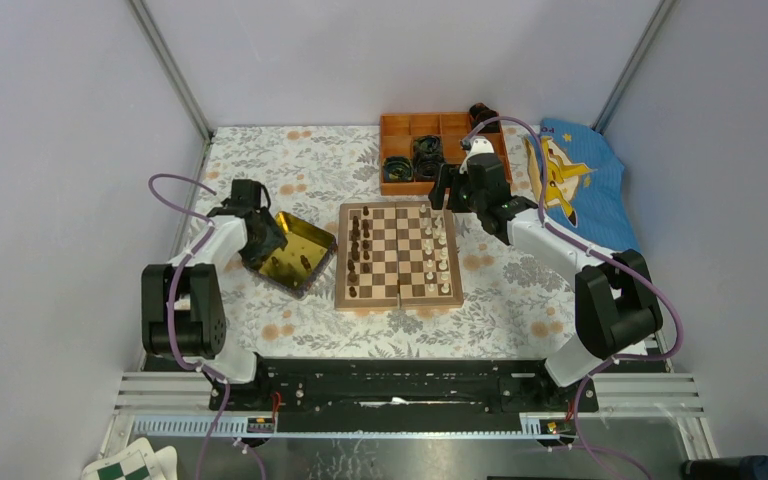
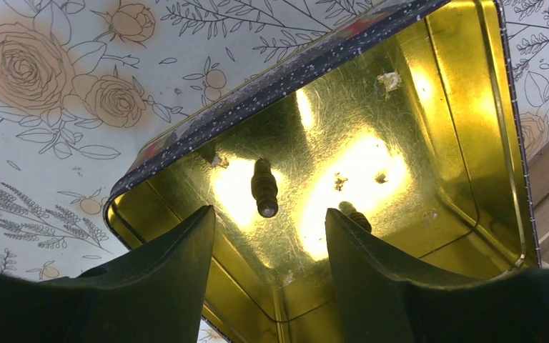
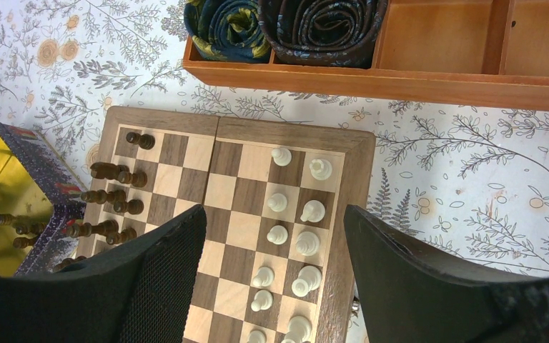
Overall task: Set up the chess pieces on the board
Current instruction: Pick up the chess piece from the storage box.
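Observation:
The board (image 1: 400, 299) lies mid-table, dark chess pieces (image 1: 357, 250) along its left columns and cream ones (image 1: 439, 250) along its right. My left gripper (image 1: 262, 243) hangs open inside the gold tray (image 1: 312, 232). In the left wrist view a dark piece (image 2: 264, 187) lies on the tray floor (image 2: 443, 107) just ahead of the left gripper (image 2: 270, 212), untouched. A second dark piece (image 2: 358, 216) peeks from behind the right finger. My right gripper (image 1: 448, 192) hovers open over the board's far right corner. Below the right gripper (image 3: 274, 211) stand cream pieces (image 3: 279, 202), none held.
An orange compartmented box (image 1: 457, 125) holding black coiled rolls (image 1: 427, 155) stands just behind the board, close to the right gripper. A blue cloth with a yellow figure (image 1: 572, 170) lies at the back right. Grey walls close in on both sides.

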Controlling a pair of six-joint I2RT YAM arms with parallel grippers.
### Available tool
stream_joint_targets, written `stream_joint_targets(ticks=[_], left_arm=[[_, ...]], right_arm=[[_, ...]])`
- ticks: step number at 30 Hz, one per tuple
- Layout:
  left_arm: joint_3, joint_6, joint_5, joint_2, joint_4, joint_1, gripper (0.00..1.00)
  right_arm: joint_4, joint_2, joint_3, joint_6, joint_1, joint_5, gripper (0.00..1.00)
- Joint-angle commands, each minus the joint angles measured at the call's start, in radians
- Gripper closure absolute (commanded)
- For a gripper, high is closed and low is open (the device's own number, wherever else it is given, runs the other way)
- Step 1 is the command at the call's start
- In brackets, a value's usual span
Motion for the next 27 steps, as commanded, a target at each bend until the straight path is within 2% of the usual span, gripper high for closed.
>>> stream_joint_targets(ticks=[1, 16, 24, 27], left_arm=[[-0.016, 0.019, 0.02, 0.017, 0.07, 0.01, 0.36], [-0.014, 0.046, 0.038, 0.053, 0.07, 0.011, 0.5], [-0.011, 0.066, 0.045, 0.061, 0.059, 0.01, 0.65], [-0.012, 0.069, 0.046, 0.057, 0.059, 0.01, 0.75]], right_arm=[[0.042, -0.039, 0.001, 0.003, -0.006, -0.009, 0.22], [0.044, -0.035, 0.001, 0.004, -0.006, -0.003, 0.22], [0.044, -0.037, 0.0, 0.004, -0.007, 0.001, 0.22], [0.043, -0.038, 0.0, 0.004, -0.008, 0.002, 0.22]])
